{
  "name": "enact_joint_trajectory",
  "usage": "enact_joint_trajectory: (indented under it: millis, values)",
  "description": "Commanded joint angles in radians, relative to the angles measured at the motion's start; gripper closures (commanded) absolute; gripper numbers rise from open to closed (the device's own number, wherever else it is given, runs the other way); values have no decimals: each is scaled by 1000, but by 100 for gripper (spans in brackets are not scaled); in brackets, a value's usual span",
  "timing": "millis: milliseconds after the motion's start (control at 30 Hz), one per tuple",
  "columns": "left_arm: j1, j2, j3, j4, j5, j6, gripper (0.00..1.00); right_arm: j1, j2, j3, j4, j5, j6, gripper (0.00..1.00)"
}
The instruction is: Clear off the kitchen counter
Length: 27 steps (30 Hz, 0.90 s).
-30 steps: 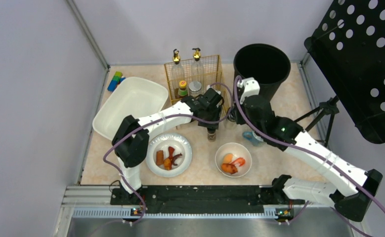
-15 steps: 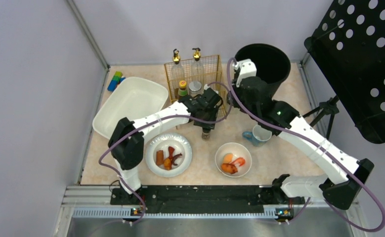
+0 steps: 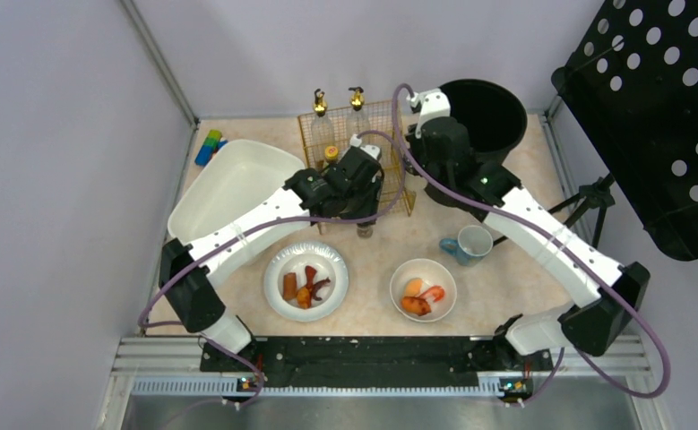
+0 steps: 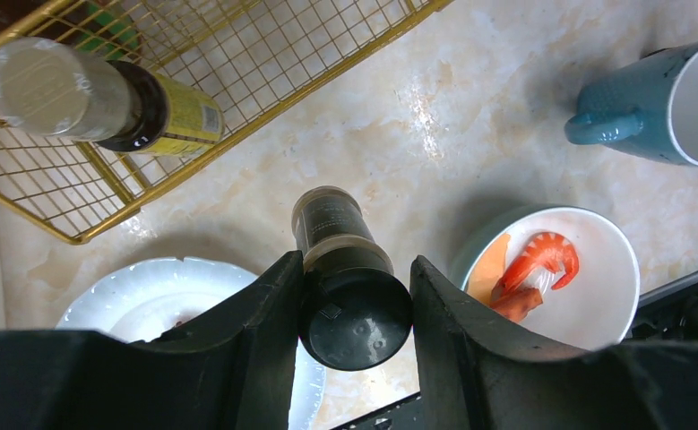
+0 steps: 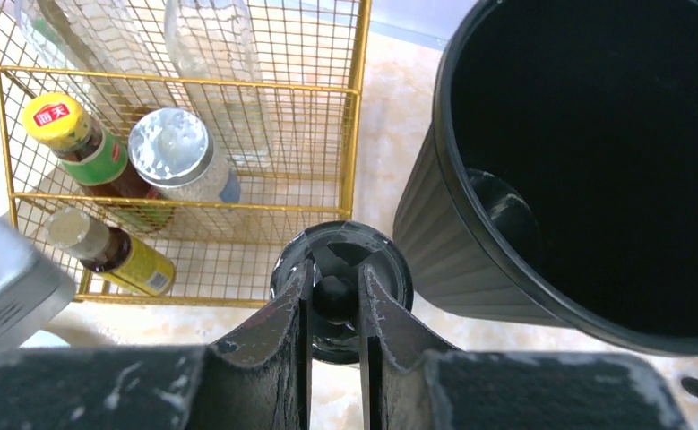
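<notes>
The kitchen counter (image 3: pixel 369 300) is beige marbled stone. My left gripper (image 4: pixel 356 296) is shut on the black cap of a dark spice jar (image 4: pixel 331 219), which hangs upright above the counter (image 4: pixel 470 134) beside the gold wire rack (image 4: pixel 237 54). From above, that jar (image 3: pixel 364 231) sits just in front of the rack (image 3: pixel 345 125). My right gripper (image 5: pixel 335 273) is shut on the small knob of a dark round-lidded jar (image 5: pixel 385 260), between the rack (image 5: pixel 237 179) and the black bin (image 5: pixel 596 161). In the top view the right arm hides this jar.
A white tub (image 3: pixel 237 184) stands at the back left, with coloured blocks (image 3: pixel 209 146) behind it. The black bin (image 3: pixel 484 112) is at the back right. A plate (image 3: pixel 278 264) and a bowl (image 3: pixel 443 273) hold food scraps. A teal mug (image 3: pixel 470 244) stands upright. Bottles fill the rack.
Both arms have swung toward the back. The left has carried the spice jar back and left toward the rack; the right has moved its jar from near the mug toward the bin.
</notes>
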Motion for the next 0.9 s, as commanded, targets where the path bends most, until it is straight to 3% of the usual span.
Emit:
enact_joint_trajectory:
  millis: [0,367,867]
  values:
    - [-5,-67,28,-1,-32,29,100,-12,42,120,114,-17,-26,100]
    - [-2,-21,158,16,-102,77,100,-30,187,265,166,-74,-24,100]
    - [62,45,195,78,-142,101,100,-100,296,204,329,-164,51,100]
